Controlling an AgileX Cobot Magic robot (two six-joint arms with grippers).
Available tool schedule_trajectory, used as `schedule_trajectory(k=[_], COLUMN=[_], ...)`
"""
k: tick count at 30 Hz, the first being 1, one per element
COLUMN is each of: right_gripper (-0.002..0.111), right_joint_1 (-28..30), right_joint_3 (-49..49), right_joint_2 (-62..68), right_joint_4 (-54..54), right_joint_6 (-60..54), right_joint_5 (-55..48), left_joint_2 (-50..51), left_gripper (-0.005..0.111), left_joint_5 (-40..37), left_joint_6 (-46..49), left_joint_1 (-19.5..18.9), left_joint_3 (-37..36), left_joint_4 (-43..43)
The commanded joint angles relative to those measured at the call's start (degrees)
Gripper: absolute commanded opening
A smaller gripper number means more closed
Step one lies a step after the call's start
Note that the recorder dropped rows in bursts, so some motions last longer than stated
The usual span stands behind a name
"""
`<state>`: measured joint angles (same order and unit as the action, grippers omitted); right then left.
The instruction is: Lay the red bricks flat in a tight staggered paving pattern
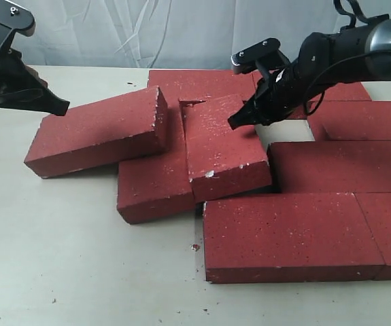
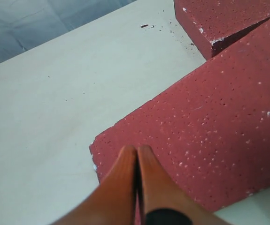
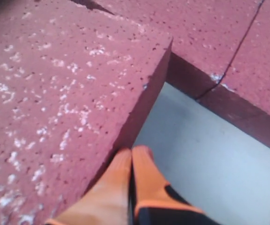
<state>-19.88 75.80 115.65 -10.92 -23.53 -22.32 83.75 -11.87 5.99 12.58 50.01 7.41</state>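
Observation:
Several red bricks lie on the pale table. One red brick (image 1: 100,129) (image 2: 210,126) rests tilted at the left, leaning on a flat brick (image 1: 153,180). My left gripper (image 1: 58,106) (image 2: 137,149) is shut and empty, tips over that tilted brick's outer corner. A middle brick (image 1: 222,146) (image 3: 64,79) lies skewed and raised over its neighbours. My right gripper (image 1: 234,122) (image 3: 132,152) is shut and empty, moving close to that brick's right side edge beside a bare gap (image 3: 210,154). Flat bricks (image 1: 287,234) lie at the front right and more (image 1: 345,166) behind them.
A crumpled white cloth backdrop (image 1: 181,30) hangs behind the table. Bare tabletop (image 1: 73,265) spreads across the front left. Small red crumbs (image 1: 195,247) lie near the front brick's corner.

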Motion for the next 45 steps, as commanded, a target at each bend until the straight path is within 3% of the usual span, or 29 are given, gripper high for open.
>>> schedule_trajectory(k=[1,10,17,20,25,28,35,37,45], right_gripper=[-0.001,-0.001,-0.001,-0.001,-0.001,-0.001,-0.001,-0.001,-0.001], right_joint_1=[-2.53,-8.92,-15.77,-16.21,-13.35,-11.93,-17.46,-19.41,-25.27], right_joint_3=[1.2,2.18,2.27,2.27,2.27,2.27,2.27,2.27,4.38], right_joint_2=[-0.15,0.09,2.78,2.56,-1.92,-7.69,-5.0,-3.67,0.46], right_joint_4=[-0.05,-0.05,-0.05,2.44,11.85,2.86,-23.58,-25.84,-25.16], right_joint_6=[-0.39,-2.36,-4.87,-5.39,-4.9,-4.85,-43.24,-47.65,-47.78], right_joint_5=[-0.89,2.02,12.25,13.36,4.41,-9.28,-25.85,-26.16,-26.45], left_joint_2=[0.02,0.02,0.02,0.02,0.02,1.11,7.5,9.48,19.39], left_gripper=[0.0,0.0,0.0,0.0,0.0,0.0,0.0,0.0,0.0], left_joint_5=[1.04,1.57,1.69,2.57,3.09,6.02,10.57,10.71,10.18], left_joint_6=[0.15,0.15,0.15,0.15,0.15,0.15,0.5,0.5,0.5], left_joint_1=[0.24,0.24,0.24,0.24,0.24,0.24,0.48,0.72,3.24], left_joint_3=[0.14,0.14,0.14,0.14,0.14,0.14,1.36,3.15,10.33], left_joint_4=[-0.32,-0.47,-0.47,-0.47,-0.47,-0.47,0.11,0.11,1.15])
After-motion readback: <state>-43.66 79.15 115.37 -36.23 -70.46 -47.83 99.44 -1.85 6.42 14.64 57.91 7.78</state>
